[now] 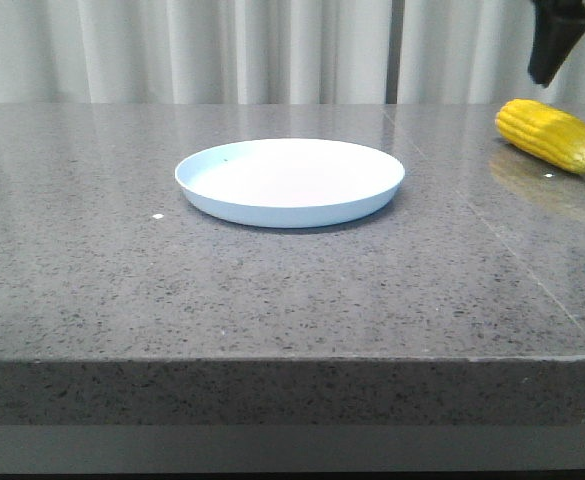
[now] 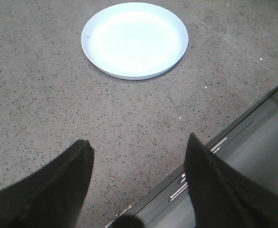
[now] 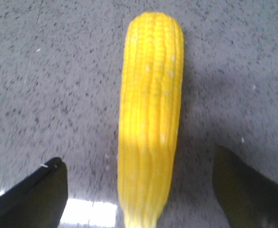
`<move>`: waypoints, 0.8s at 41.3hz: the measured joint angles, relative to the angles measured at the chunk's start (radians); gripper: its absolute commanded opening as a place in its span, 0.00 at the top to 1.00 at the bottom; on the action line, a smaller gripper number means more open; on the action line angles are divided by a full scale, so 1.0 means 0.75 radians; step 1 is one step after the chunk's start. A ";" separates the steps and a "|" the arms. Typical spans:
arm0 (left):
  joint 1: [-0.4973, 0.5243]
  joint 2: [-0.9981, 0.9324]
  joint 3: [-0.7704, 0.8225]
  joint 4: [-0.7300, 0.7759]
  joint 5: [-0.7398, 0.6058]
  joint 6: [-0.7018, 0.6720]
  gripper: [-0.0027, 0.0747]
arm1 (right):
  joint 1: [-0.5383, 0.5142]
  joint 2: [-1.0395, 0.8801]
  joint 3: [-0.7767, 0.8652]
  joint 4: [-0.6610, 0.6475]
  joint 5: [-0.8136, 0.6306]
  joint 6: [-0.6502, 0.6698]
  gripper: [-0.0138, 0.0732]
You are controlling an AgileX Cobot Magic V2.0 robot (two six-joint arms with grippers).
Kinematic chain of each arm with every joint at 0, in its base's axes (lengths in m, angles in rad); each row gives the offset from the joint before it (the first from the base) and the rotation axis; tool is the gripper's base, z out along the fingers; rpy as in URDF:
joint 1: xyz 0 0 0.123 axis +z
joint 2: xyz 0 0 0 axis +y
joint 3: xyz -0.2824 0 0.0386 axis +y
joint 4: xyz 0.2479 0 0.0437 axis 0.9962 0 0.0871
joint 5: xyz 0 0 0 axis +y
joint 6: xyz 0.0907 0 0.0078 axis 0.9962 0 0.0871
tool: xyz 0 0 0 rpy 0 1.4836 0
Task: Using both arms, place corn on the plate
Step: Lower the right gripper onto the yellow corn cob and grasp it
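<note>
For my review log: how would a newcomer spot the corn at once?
Start at the grey speckled table with the pale plate near its middle. Look to the table's far right, below the dark right gripper. There lies the corn, bright yellow with rows of kernels, the only coloured thing there.

A grey speckled stone table with a polished, slightly reflective top and a thick front edge carries two things. A round, shallow, pale bluish-white plate sits flat near the middle of it, with nothing on it. Well off to the right, near the table's far right side, a bright yellow corn cob lies on its side directly on the stone, its reflection faintly showing just in front of it.
</note>
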 measured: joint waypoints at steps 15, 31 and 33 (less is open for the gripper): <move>0.000 0.000 0.000 0.002 -0.002 0.000 0.42 | 0.000 0.278 -0.162 -0.015 -0.028 0.000 0.11; 0.000 0.000 0.000 0.002 -0.002 0.000 0.42 | 0.000 0.330 -0.165 -0.036 -0.083 0.000 0.56; 0.000 0.000 0.000 0.002 -0.002 0.000 0.42 | 0.000 0.330 -0.165 -0.036 -0.087 0.000 0.56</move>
